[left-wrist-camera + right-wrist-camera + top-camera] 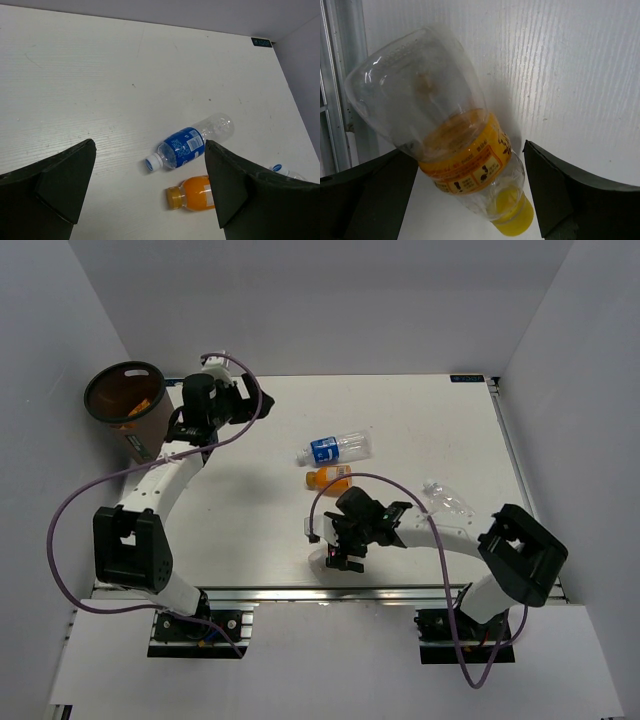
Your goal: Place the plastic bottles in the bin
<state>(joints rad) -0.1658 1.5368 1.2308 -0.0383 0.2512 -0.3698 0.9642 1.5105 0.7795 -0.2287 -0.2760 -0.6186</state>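
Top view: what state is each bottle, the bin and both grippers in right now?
Bin: upright, open, something orange inside.
Blue-label bottle: lying, capped.
Orange bottle: lying, capped.
Clear bottle: lying.
Orange-label bottle: capped, tilted.
Right gripper: fingers flank it; grip unclear.
Left gripper: open, empty.

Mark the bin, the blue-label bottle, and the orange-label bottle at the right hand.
bin (130,438), top external view, outer brown wall.
blue-label bottle (184,146), left wrist view, blue label.
orange-label bottle (465,170), right wrist view, orange label band.

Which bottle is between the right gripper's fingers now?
The clear bottle with the orange label band and yellow cap, at the table's near edge. The blue-labelled bottle and the orange-filled bottle lie mid-table, away from the right gripper.
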